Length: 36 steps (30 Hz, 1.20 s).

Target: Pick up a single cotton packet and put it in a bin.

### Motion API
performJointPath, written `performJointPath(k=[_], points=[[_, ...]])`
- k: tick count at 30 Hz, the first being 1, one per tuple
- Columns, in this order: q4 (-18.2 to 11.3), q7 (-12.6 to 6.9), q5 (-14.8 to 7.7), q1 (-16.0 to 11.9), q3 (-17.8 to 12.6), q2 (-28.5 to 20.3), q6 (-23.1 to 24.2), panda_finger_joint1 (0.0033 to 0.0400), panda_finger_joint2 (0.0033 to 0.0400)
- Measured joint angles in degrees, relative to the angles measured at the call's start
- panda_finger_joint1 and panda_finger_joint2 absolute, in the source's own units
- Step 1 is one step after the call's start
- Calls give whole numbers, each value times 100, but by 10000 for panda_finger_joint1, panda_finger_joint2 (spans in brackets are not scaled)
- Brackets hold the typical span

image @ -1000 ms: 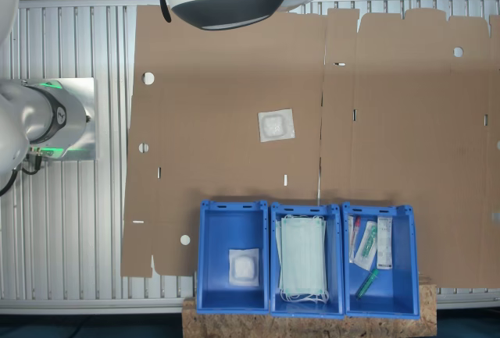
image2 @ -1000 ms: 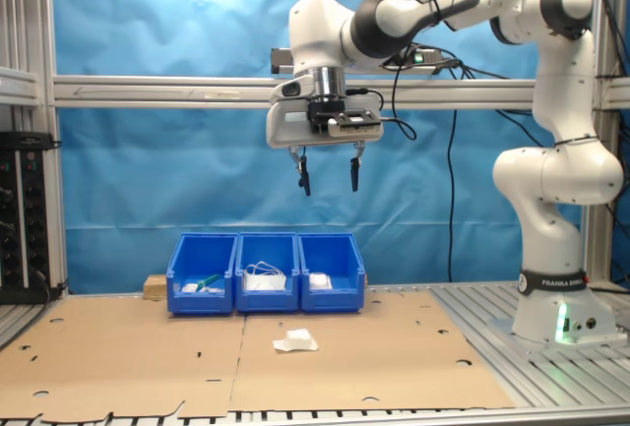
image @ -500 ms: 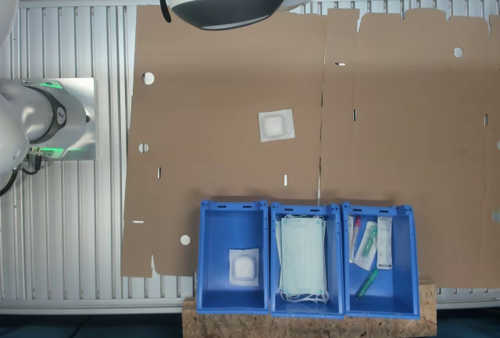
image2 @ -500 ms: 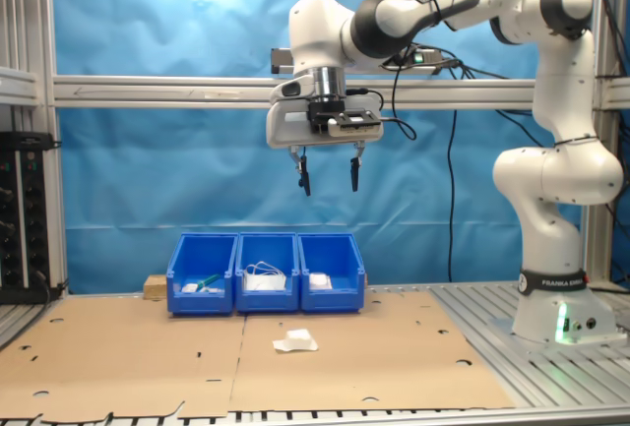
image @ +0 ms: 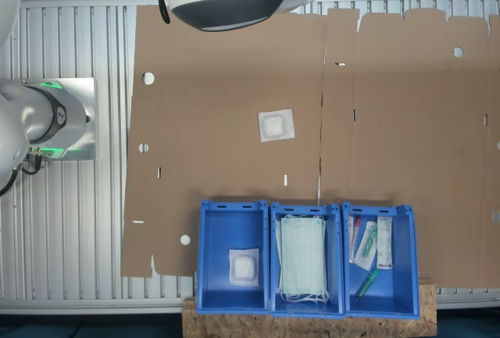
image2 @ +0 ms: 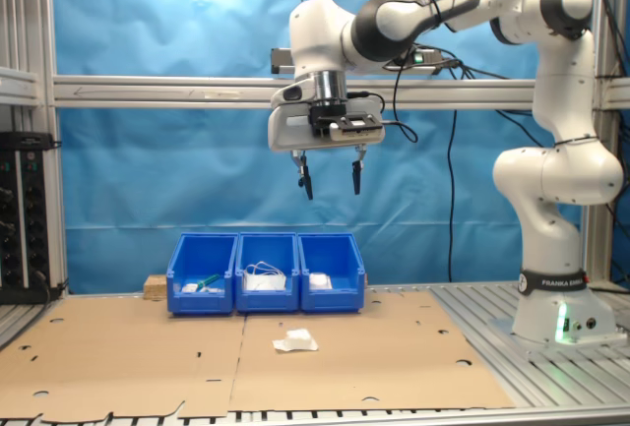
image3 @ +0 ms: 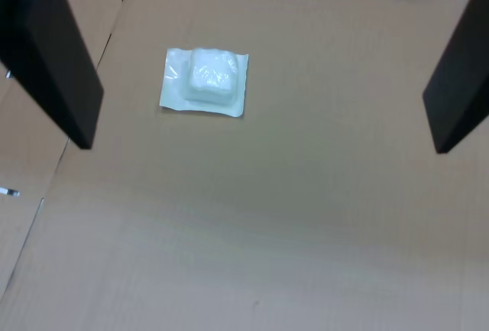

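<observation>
Three blue bins are standing in a row: the bin (image: 232, 257) holding one cotton packet (image: 243, 266), a second bin (image: 306, 260) holding a stack of green masks (image: 303, 258), and a third bin (image: 380, 260). A second cotton packet (image: 276, 126) is lying on the cardboard (image: 234, 104)

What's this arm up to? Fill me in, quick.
The Franka arm's gripper hangs high above the cardboard-covered table, jaws open and holding nothing. One cotton packet lies loose on the cardboard, not yet picked up; it also shows in the wrist view. Three blue bins stand in a row at the table's edge: one bin already holds a cotton packet, the middle bin face masks, the third bin syringes and long packets.
</observation>
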Motion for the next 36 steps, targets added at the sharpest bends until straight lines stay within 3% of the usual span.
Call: performJointPath(k=[5,10,11,16,36], points=[[-76,0,-213,0,0,0,27,400,400],[-212,0,-673,0,-3,8,154,400,400],[-266,0,-864,0,-10,21,237,400,400],[-384,-8,-1259,0,-57,134,489,400,400],[-601,-183,-2303,0,-459,1388,1932,400,400]])
